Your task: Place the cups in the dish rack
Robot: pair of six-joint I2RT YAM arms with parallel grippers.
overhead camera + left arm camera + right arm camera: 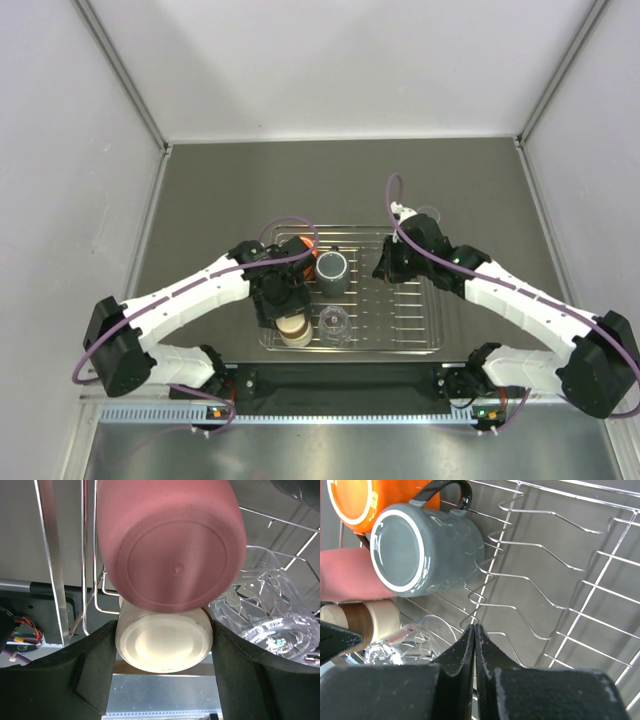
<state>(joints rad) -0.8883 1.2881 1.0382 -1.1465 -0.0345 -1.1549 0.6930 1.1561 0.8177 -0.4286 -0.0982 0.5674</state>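
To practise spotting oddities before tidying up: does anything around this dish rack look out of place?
One clear cup stands outside the dish rack, just beyond its far right corner, while the other cups sit inside it. Nothing looks spilled or broken.

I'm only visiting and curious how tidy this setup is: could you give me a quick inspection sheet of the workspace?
Surface: dark grey table.
Job's things: wire rack holds orange cup, grey cup, pink cup, cream cup and clear cup; second clear cup stands on the table beyond it.
Clutter: nothing seen.
Grippers: left gripper closed on the cream cup; right gripper shut, empty, over the rack's bars.
Cables: purple cables loop along both arms.
Surroundings: white walls on three sides.
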